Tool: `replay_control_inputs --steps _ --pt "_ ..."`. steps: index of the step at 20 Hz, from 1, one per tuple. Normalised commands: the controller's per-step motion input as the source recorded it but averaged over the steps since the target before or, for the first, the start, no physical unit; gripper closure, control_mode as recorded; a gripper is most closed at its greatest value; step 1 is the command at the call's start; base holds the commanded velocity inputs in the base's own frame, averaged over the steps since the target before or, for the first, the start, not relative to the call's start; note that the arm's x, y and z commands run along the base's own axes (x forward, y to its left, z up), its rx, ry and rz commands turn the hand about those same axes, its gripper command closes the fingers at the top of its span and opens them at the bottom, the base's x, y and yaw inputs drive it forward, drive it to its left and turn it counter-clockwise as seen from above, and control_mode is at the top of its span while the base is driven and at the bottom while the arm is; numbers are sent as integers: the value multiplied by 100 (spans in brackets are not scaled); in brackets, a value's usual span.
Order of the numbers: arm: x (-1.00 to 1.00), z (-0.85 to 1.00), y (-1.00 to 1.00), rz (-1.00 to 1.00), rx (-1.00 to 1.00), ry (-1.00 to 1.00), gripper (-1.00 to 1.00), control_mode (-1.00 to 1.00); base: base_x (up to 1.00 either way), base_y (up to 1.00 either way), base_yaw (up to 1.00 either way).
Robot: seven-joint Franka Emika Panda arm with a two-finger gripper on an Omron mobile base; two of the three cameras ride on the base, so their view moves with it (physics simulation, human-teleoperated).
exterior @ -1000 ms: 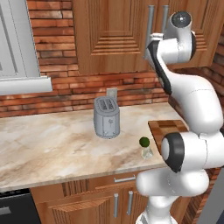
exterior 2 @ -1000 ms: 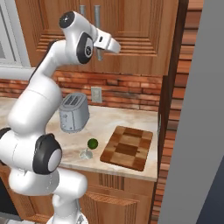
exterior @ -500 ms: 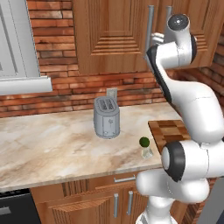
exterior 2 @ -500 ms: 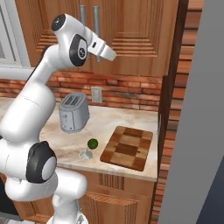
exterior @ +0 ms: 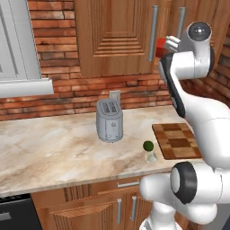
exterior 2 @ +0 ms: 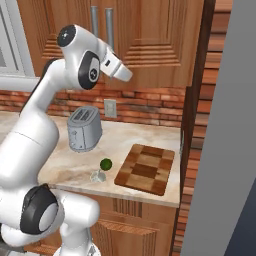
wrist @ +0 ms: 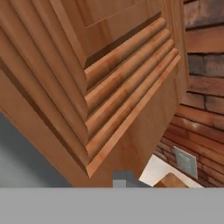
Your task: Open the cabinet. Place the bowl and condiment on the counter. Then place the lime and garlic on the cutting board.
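Fingers' spread impossible to judge, gripper (exterior 2: 129, 76) raised before the partly open cabinet (exterior 2: 150, 45), lime (exterior: 148, 145) on the counter (exterior: 54, 148), cutting board (exterior: 176, 140) at its 3 o'clock.

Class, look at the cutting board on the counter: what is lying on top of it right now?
The cutting board carries nothing; its checkered top is bare. The lime and garlic sit beside it on the counter. In the left base view the arm covers its right edge.

silver toaster (exterior: 109, 121) upright below wall outlet (exterior: 115, 95) on red brick backsplash (exterior: 67, 90), pale grey-white unit (exterior: 20, 49) far left
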Motion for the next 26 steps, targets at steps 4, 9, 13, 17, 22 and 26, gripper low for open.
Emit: replay_control_inputs --steps 4,9,13,17,22,26 --pt "-56 -59 -100 -5 15 -5 100 -100 0 0 0" --pt "-59 -57 -100 -5 15 -5 100 -100 0 0 0" --pt "-64 -56 -100 -5 16 -4 100 -100 0 0 0" --pt "-65 -54 -100 -4 16 -5 100 -100 0 0 0" --pt "-41 -50 -100 -1 11 -3 100 -100 0 0 0" --pt "-17 -46 -100 0 7 0 100 -100 0 0 0"
